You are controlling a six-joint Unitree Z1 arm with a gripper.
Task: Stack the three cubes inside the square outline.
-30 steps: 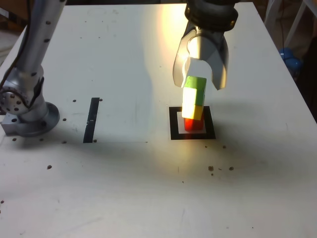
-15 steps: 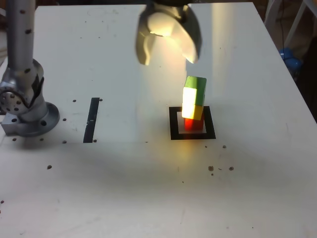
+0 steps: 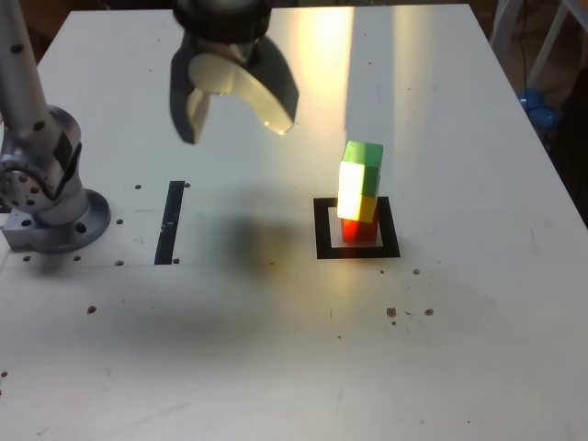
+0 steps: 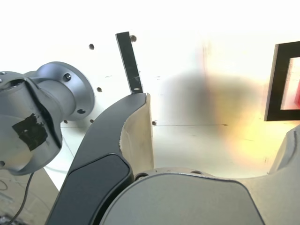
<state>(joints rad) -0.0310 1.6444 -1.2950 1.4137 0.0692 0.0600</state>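
Observation:
Three cubes stand in one stack inside the square outline (image 3: 322,230): a green cube (image 3: 363,163) on top, a yellow cube (image 3: 360,208) in the middle and a red cube (image 3: 354,231) at the bottom. The green one leans slightly off the column. My gripper (image 3: 236,131) hangs open and empty above the table, well to the exterior view's left of the stack and apart from it. In the wrist view the square outline (image 4: 276,79) shows at the edge with a sliver of the red cube (image 4: 297,93), and the gripper (image 4: 211,136) has nothing between its fingers.
A narrow black strip (image 3: 170,220) lies on the white table (image 3: 276,349) between the arm's base (image 3: 50,197) and the outline; it also appears in the wrist view as the black strip (image 4: 129,61). Small dark specks dot the table. A blue object (image 3: 537,108) sits off the table's right edge.
The gripper has lifted off the green cube and swung toward the exterior view's left. The stack of cubes has stayed in place.

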